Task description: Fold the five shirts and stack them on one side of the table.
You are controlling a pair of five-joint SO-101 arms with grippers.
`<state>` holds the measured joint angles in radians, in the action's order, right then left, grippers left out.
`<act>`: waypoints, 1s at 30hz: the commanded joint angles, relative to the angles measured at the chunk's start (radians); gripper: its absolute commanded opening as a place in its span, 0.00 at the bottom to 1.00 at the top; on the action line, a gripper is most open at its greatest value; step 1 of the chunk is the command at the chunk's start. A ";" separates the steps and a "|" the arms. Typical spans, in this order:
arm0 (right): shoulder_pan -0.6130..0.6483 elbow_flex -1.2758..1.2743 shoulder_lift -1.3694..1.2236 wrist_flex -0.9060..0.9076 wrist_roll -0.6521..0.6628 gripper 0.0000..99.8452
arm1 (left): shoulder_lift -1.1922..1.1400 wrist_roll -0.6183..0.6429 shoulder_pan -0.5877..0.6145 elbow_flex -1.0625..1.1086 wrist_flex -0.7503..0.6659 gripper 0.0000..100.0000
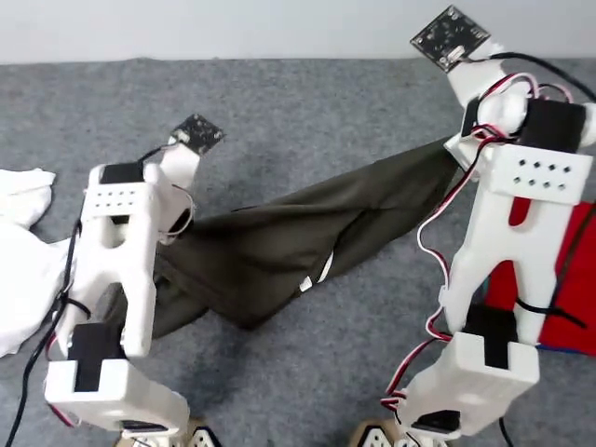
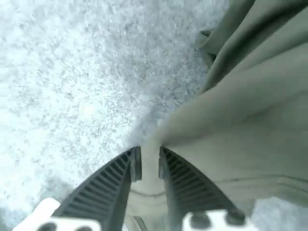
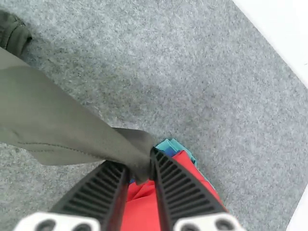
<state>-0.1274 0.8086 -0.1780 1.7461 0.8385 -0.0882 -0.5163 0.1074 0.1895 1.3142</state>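
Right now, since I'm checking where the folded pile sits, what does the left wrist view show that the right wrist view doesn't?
Left wrist view, not the right: the left tool slightly open over the green shirt. Right wrist view, not the left: the right tool pinching another part of that shirt, a red shirt beneath it with a teal cloth edge under the red, and a white strip beyond the grey mat. Both: the green shirt and the grey mat.
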 commanded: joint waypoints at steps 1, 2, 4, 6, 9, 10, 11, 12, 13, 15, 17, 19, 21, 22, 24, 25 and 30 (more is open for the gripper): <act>0.002 0.048 0.007 0.022 -0.006 0.01 | 0.008 -0.006 -0.068 -0.134 0.181 0.07; 0.002 0.048 0.007 0.022 -0.006 0.01 | 0.008 -0.006 -0.091 -0.160 0.227 0.07; 0.002 0.048 0.005 0.021 -0.006 0.01 | 0.008 -0.006 -0.147 -0.209 0.316 0.07; 0.002 0.048 0.005 0.016 -0.006 0.01 | 0.008 -0.005 -0.209 -0.240 0.387 0.07; 0.002 0.048 0.004 0.013 -0.006 0.01 | 0.008 0.002 -0.307 -0.240 0.442 0.07; 0.002 0.046 0.004 0.013 -0.006 0.01 | 0.011 0.015 -0.330 -0.225 0.442 0.07; 0.002 0.046 0.004 0.013 -0.006 0.01 | 0.018 0.026 -0.351 -0.205 0.440 0.07; 0.002 0.046 0.004 0.013 -0.006 0.01 | 0.026 0.032 -0.373 -0.182 0.439 0.07; 0.002 0.046 0.004 0.013 -0.006 0.01 | 0.032 0.032 -0.400 -0.156 0.439 0.07; 0.001 0.046 0.004 0.013 -0.006 0.01 | 0.040 0.034 -0.457 -0.097 0.439 0.07; -0.005 0.046 0.001 0.013 -0.006 0.01 | 0.040 0.035 -0.505 -0.038 0.428 0.07; -0.008 0.046 -0.015 0.013 -0.006 0.01 | 0.040 0.044 -0.529 0.024 0.388 0.07; -0.013 0.046 -0.030 0.016 -0.006 0.01 | 0.034 0.069 -0.537 0.079 0.339 0.07; -0.015 0.048 -0.035 0.015 -0.008 0.01 | 0.032 0.071 -0.540 0.110 0.315 0.07; -0.015 0.051 -0.038 0.012 -0.008 0.01 | 0.032 0.071 -0.539 0.171 0.252 0.07; -0.013 0.051 -0.039 0.012 -0.008 0.01 | 0.032 0.071 -0.522 0.193 0.218 0.07; -0.013 0.052 -0.041 0.012 -0.008 0.01 | 0.032 0.021 -0.361 0.209 0.074 0.07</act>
<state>-0.1304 0.8086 -0.2256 1.7461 0.8385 -0.0867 -0.4580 -0.3422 0.4012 1.4661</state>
